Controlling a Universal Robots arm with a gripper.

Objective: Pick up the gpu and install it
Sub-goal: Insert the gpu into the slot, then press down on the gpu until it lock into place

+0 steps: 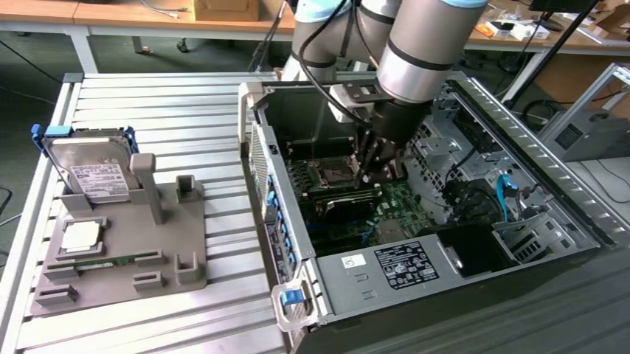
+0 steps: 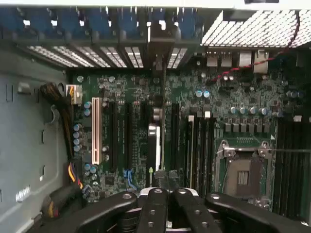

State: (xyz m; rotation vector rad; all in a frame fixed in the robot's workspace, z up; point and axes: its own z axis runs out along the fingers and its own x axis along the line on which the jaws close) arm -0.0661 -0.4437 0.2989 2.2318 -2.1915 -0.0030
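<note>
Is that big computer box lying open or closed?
Open. The computer case lies on its side with the side panel off, so the green motherboard shows, and the robot's hand reaches down inside it.

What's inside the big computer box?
A green board, cables, and the claw holding the gpu edge-on over the board. The arm hides part of the board beneath it.

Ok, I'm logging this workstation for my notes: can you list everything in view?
gpu: one, dark card seen edge-on, held over the motherboard slots
computer case: one, grey, open, exterior view's right
motherboard: one, green, inside case
hard drive: one, silver with blue frame, on fixture
chip: one, silver, on fixture
fixture: one, grey, on slatted table
gripper: one, black, closed on the gpu inside the case
</note>
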